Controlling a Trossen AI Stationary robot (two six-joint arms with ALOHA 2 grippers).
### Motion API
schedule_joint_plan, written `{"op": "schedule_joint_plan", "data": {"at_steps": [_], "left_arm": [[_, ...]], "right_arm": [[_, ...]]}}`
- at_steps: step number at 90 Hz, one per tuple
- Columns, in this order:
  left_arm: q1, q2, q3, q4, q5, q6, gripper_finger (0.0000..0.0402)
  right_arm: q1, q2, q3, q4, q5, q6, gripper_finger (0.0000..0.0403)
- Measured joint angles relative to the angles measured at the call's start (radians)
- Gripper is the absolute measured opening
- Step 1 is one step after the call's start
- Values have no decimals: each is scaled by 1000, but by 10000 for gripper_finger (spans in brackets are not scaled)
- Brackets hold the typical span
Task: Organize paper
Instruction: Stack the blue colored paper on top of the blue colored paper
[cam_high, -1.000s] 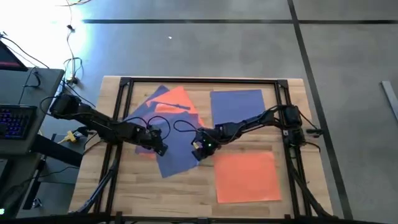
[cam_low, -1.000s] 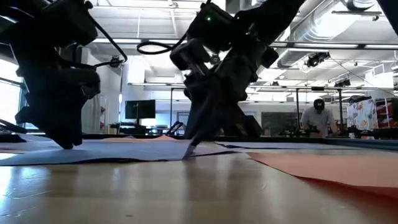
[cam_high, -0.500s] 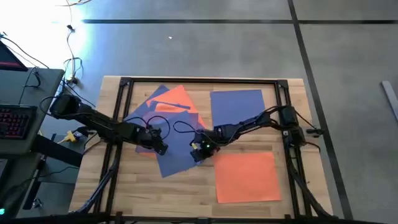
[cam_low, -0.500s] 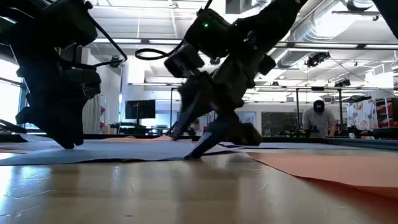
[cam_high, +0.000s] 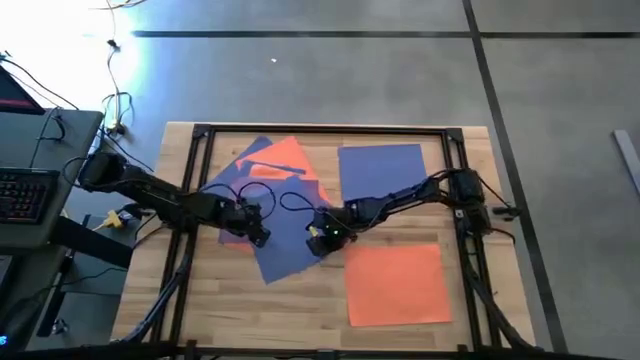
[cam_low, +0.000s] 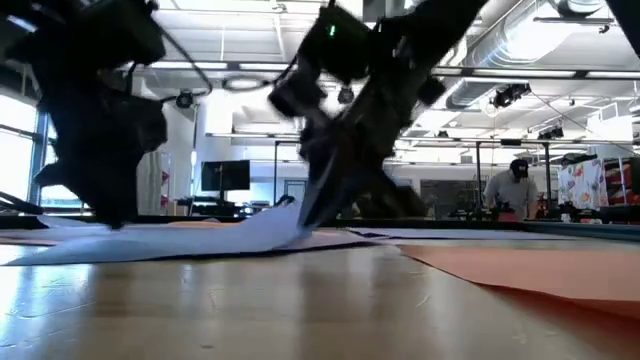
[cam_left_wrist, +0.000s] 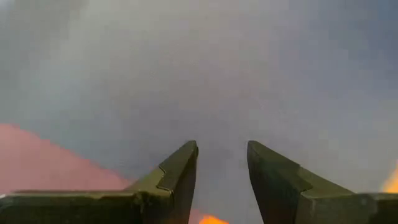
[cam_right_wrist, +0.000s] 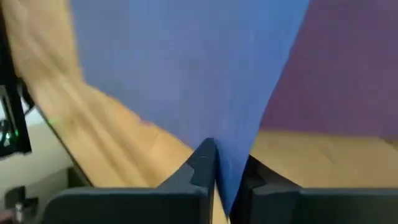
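The right gripper (cam_high: 322, 238) has pinched the corner of the blue sheet (cam_high: 283, 243) between its jaws and now lifts that edge off the tabletop (cam_high: 300, 300), where a second ago it lay flat. The left gripper (cam_high: 255, 228), jaws slightly spread, presses the sheet's far side, so it can likely be dragged into line.

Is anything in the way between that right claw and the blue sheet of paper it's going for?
Nothing visible. The right gripper is already shut on a corner of the tilted blue paper sheet, lifting that edge off the wooden table. The left gripper is down on the same sheet's other side, fingers apart.
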Motion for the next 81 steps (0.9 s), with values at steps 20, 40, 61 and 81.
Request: {"op": "schedule_joint_plan", "data": {"at_steps": [20,40,61,81], "left_arm": [[28,-111,130,-129,-73,121,119],[56,-149,151,-131,-202,209,119],[86,-149,151,-122,-188,246,119],[103,-149,151,-114,-191,215,119]], "right_arm": [[-68,-170,105,-430,-41,-230,0],[-255,-246,232,-1022,20,-665,0],[-546,-241,267,-1275,243,-1027,0],[-850,-239,265,-1217,349,-1189,0]]}}
